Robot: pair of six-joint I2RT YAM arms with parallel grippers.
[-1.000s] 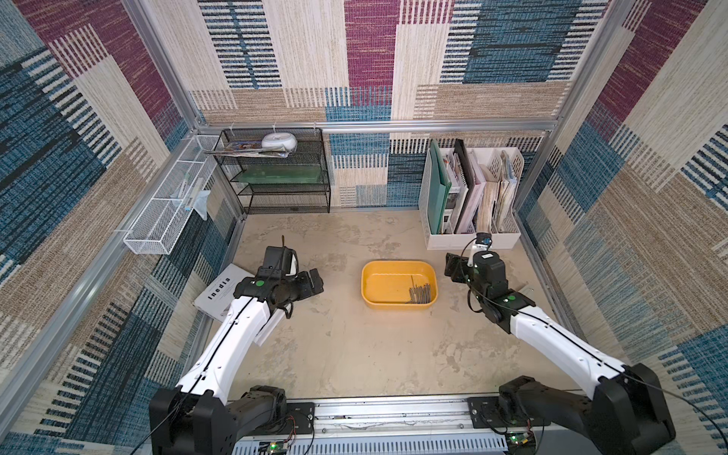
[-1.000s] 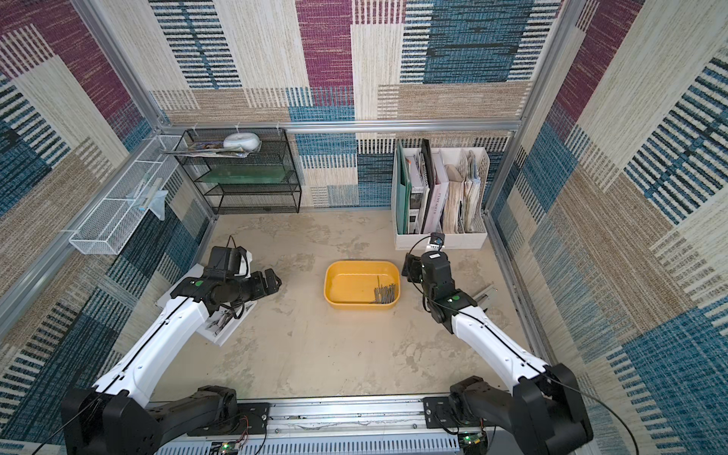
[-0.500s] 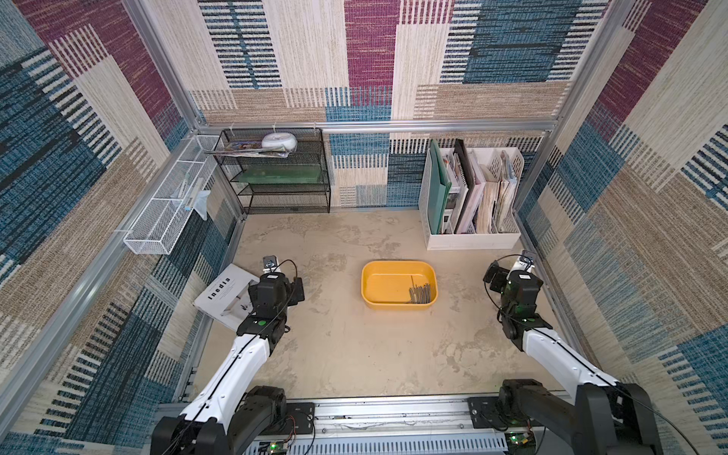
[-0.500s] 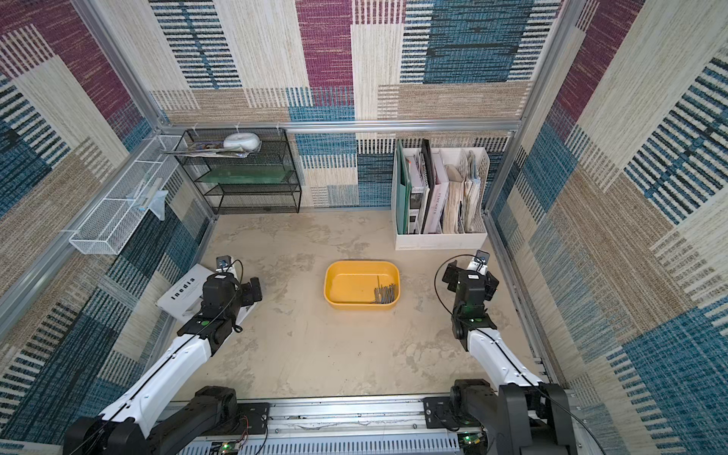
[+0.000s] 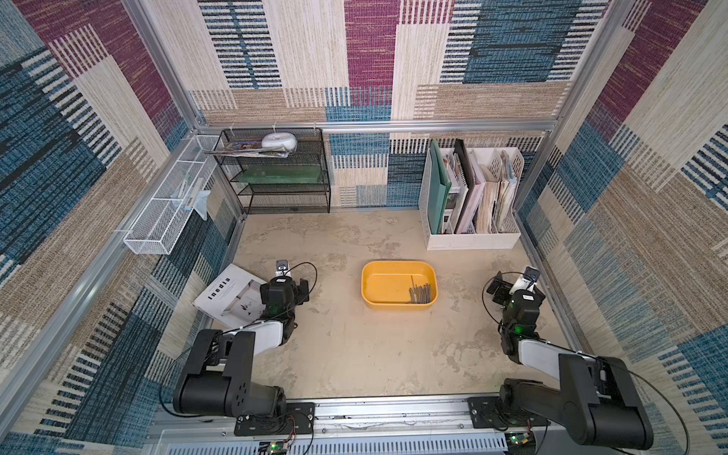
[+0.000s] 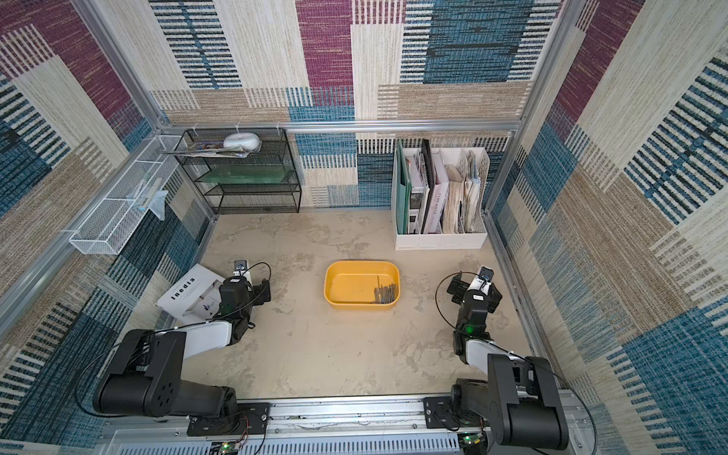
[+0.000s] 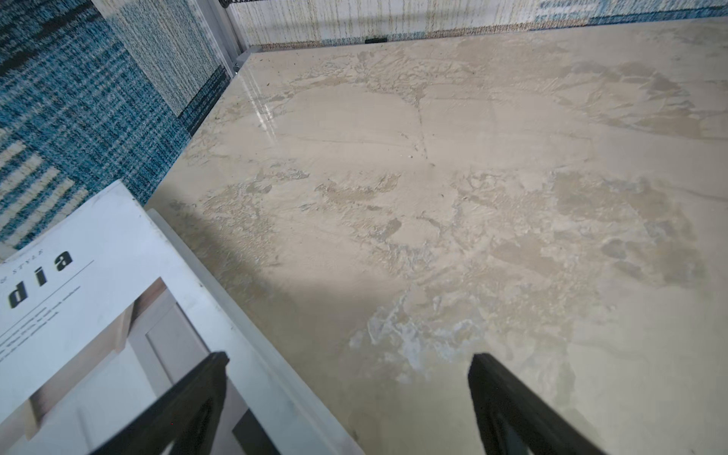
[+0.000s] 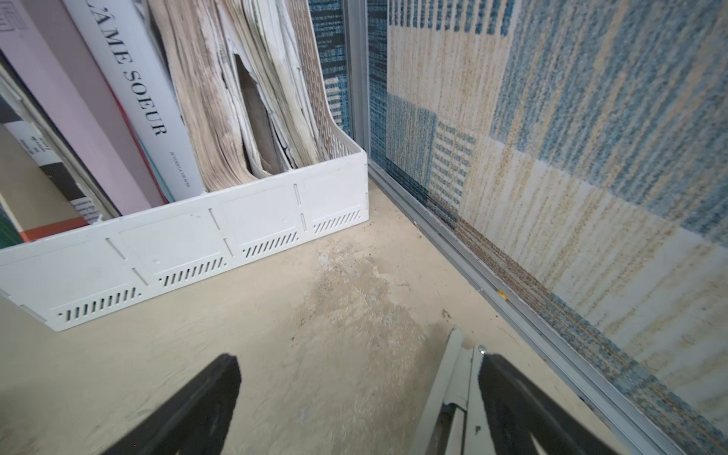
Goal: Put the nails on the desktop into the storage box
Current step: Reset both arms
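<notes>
The storage box (image 5: pixel 398 263) (image 6: pixel 360 262) is a yellow tub in the middle of the desktop (image 5: pixel 354 346) (image 6: pixel 315 346). The nails (image 5: pixel 420 293) (image 6: pixel 385 293) lie bundled in its near right corner, and I see none loose on the desktop. My left gripper (image 7: pixel 348 358) (image 5: pixel 284 284) is open and empty, well left of the tub. One finger hangs over a magazine, the other over bare desktop. My right gripper (image 8: pixel 359 358) (image 6: pixel 474 285) is open and empty, far right of the tub by the wall.
A white magazine (image 5: pixel 228 299) (image 7: pixel 98 275) lies by the left wall. A white file organiser (image 5: pixel 470 236) (image 8: pixel 177 252) stands at the back right. A black mesh shelf (image 5: pixel 283 177) and a white mesh basket (image 5: pixel 169 208) are at the back left. A grey metal bracket (image 8: pixel 453 378) lies under my right finger.
Both arms have folded back toward the near edge. The right gripper left the tub's right side for the right wall, and its jaws spread a little wider. The left gripper drew back beside the magazine.
</notes>
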